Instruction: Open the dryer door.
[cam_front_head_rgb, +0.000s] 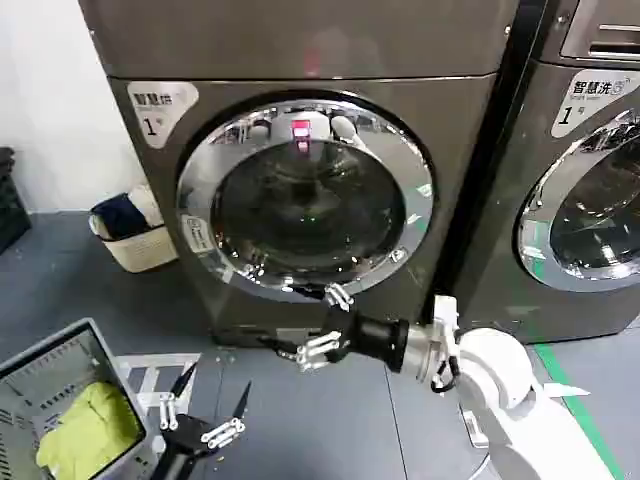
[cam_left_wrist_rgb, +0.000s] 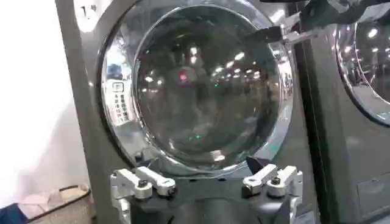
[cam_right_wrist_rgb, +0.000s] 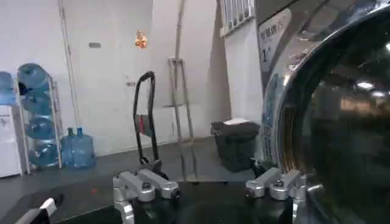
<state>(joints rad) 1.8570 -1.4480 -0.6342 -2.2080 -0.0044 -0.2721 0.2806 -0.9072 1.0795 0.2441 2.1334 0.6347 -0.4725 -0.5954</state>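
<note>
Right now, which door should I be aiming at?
Take the grey machine filling the middle of the head view. Its dryer door is the round chrome-ringed porthole, seen whole with the right pincer at its lower edge; the neighbouring machine's door is cut off.

floor: grey (cam_front_head_rgb: 60, 290) | wall: white (cam_front_head_rgb: 50, 100) | water bottles (cam_right_wrist_rgb: 36, 115) | black bin (cam_right_wrist_rgb: 234, 143)

The right end effector (cam_right_wrist_rgb: 210, 185) sits spread wide right by the dryer door (cam_right_wrist_rgb: 329, 122), one fingertip at its chrome ring. Off behind: blue water jugs (cam_right_wrist_rgb: 78, 150), a hand truck (cam_right_wrist_rgb: 146, 119), a dark bin (cam_right_wrist_rgb: 234, 143).
</note>
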